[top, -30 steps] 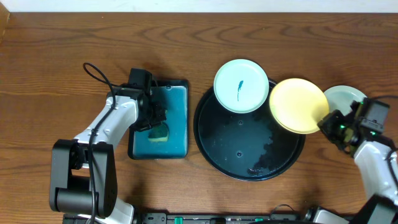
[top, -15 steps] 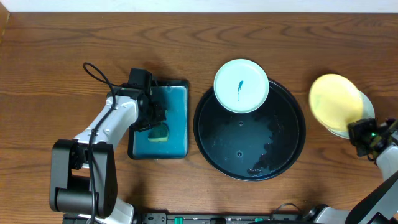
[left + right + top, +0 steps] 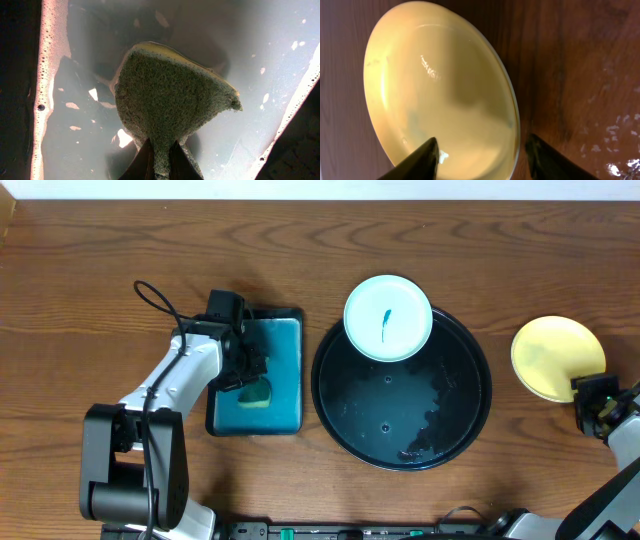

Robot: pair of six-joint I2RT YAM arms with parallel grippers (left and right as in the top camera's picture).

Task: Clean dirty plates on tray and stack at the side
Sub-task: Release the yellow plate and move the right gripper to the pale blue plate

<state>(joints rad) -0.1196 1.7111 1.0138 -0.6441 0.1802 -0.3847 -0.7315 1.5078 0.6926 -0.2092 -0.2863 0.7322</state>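
Wooden counter (image 3: 100, 260) carries a pale yellow round plate (image 3: 556, 356), its near rim between the right jaws, which stand apart; left jaws clamp a green sponge (image 3: 170, 95).

Dark brown wooden worktop (image 3: 90, 270), wavy-grained and evenly lit, fills the scene. A pale strip (image 3: 320, 188) runs beyond its far edge. Wet specks (image 3: 616, 131) glisten near its right edge.

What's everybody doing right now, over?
Left gripper shut on sponge. Right gripper open at rim of yellow plate. Marked white plate on black tray. Nothing in the way.
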